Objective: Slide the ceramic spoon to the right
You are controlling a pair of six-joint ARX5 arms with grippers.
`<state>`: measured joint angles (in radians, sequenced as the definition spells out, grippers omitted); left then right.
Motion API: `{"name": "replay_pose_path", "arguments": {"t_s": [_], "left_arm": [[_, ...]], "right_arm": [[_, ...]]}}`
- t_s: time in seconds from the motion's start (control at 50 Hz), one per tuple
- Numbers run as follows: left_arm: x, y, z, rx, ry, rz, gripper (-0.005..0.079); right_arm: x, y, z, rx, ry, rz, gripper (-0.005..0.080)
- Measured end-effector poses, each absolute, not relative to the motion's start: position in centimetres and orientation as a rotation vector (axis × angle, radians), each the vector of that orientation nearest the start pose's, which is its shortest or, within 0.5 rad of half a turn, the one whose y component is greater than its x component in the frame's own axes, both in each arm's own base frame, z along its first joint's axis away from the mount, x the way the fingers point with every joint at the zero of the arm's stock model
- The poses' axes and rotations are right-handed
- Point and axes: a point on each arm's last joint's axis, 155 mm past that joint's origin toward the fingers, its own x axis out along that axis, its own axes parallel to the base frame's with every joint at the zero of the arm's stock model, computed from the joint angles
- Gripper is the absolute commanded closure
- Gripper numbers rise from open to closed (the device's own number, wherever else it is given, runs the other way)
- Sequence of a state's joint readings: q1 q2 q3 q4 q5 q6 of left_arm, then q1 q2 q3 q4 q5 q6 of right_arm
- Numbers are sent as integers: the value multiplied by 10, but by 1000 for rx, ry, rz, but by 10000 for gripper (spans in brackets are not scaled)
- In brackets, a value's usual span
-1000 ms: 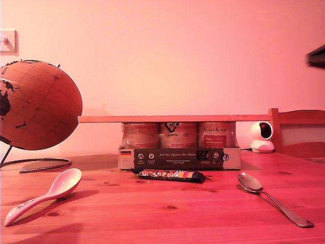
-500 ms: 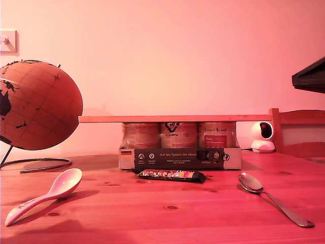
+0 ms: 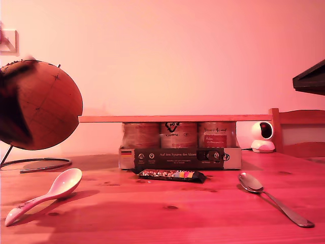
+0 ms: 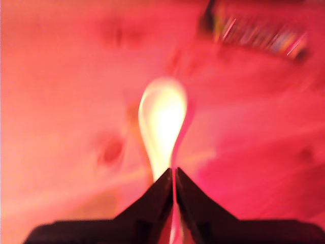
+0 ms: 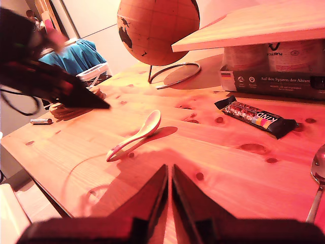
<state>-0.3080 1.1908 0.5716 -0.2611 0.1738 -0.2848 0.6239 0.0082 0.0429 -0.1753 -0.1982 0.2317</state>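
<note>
The ceramic spoon (image 3: 60, 187) lies on the wooden table at the exterior view's left, glossy white, with its bowl toward the jars and its handle toward the front edge. In the first wrist view the spoon (image 4: 162, 119) is blurred, lying just beyond my first gripper (image 4: 174, 185), which is shut with nothing in it. My first arm (image 3: 11, 104) shows as a dark smear in front of the globe, above the spoon and apart from it. My second gripper (image 5: 169, 175) is shut and empty above the table, some way from the spoon (image 5: 136, 134). My second arm (image 3: 311, 77) pokes in at the exterior view's upper right.
A globe (image 3: 48, 104) on a wire stand is behind the spoon. A tray of jars (image 3: 180, 157) under a wooden board sits mid-table, with a snack bar (image 3: 171, 175) in front. A metal spoon (image 3: 271, 198) lies at the exterior view's right, with a small white camera (image 3: 262, 137) behind.
My first arm has swung into the exterior view's left side, blurred, over the globe. My second arm came further in at the upper right, then held. The ceramic spoon has not moved.
</note>
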Motion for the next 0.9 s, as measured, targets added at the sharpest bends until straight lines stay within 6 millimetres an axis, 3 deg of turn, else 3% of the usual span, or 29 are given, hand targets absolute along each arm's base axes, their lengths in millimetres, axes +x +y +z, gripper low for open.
{"name": "replay_pose_path", "arguments": {"t_s": [0.08,0.22,0.26,0.42,0.5,0.66,0.9], "left_arm": [[288,-126,50,-191,1029,-304,725],[289,-136,50,-181,1104,-322,442],[291,-141,55,-178,1101,-334,417],[303,-158,70,-162,1092,-370,419],[301,-159,59,-141,1131,-357,421],[287,-150,18,-89,1271,-298,448],[288,-140,18,-55,1280,-248,457]], "right_arm": [[177,172,139,187,236,800,764],[177,172,139,166,228,802,764],[177,172,139,166,228,802,764],[177,172,139,165,229,801,764],[178,172,138,165,230,799,764],[178,172,138,164,232,798,764],[177,172,137,163,235,798,764]]}}
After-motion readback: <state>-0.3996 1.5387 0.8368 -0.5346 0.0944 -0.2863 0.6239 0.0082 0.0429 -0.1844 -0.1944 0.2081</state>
